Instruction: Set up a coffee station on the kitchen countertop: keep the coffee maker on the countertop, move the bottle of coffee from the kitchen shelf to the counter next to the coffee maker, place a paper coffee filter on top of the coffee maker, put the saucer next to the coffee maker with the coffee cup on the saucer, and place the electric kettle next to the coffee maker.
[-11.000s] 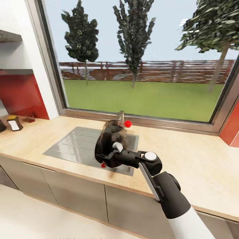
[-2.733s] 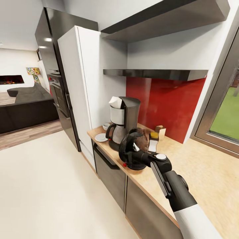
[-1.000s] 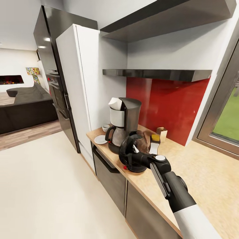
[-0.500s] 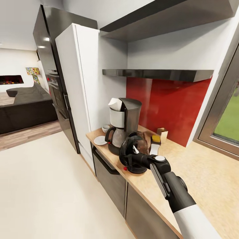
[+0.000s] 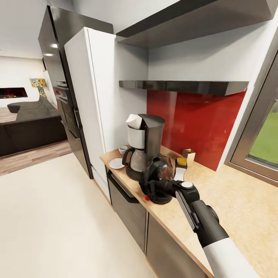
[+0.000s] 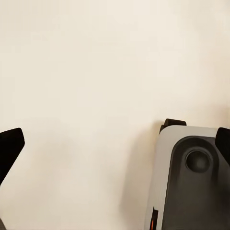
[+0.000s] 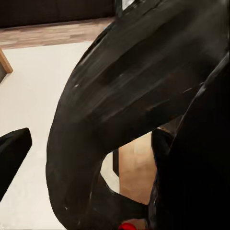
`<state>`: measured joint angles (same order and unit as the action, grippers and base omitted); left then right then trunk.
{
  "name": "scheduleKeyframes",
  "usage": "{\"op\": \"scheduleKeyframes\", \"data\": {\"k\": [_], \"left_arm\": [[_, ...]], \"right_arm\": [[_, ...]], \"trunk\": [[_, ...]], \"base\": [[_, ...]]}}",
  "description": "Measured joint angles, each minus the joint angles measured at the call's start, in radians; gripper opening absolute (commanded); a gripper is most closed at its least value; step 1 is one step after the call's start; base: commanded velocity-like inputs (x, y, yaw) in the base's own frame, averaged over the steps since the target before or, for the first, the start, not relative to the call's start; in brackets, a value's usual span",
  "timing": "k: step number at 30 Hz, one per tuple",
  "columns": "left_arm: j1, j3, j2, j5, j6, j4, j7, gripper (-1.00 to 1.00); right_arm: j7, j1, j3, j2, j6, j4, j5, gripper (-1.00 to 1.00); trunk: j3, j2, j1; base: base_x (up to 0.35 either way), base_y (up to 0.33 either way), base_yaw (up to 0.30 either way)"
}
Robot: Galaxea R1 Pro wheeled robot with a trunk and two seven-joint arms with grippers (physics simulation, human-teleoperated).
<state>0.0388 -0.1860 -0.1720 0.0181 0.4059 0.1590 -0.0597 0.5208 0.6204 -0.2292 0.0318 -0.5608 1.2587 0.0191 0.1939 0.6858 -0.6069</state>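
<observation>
Eleven seconds back the right claw (image 5: 154, 184) held the kettle (image 5: 157, 178) over the sink under the window. Now the view has swung to the worktop's (image 5: 216, 200) left end, and the kettle is on the worktop just beside the coffee maker (image 5: 144, 144), near the front edge. In the last second the claw's pale finger at the kettle's handle has passed out of sight, and the kettle has barely shifted.

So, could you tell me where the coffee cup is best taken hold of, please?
By its rim, from above, I'd judge. The coffee cup sits upright in the corner of the countertop, with the white cabinet behind it and the coffee maker close alongside, so side access looks tight. Its handle is too small to make out.
</observation>
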Motion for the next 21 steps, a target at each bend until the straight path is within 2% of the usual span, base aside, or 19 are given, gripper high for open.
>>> {"op": "scheduleKeyframes", "data": {"k": [1,21], "left_arm": [[0.000,0.000,0.000,0.000,0.000,0.000,0.000,1.00],[0.000,0.001,0.000,0.000,0.001,0.000,0.000,1.00]], "right_arm": [[0.001,0.000,0.000,0.000,-0.003,0.000,-0.009,1.00],[0.000,0.000,0.000,0.000,0.000,-0.014,0.000,1.00]], "trunk": [[0.000,0.000,0.000],[0.000,0.000,0.000]], "base": [[0.000,0.000,0.000],[-0.002,0.000,0.000]]}}
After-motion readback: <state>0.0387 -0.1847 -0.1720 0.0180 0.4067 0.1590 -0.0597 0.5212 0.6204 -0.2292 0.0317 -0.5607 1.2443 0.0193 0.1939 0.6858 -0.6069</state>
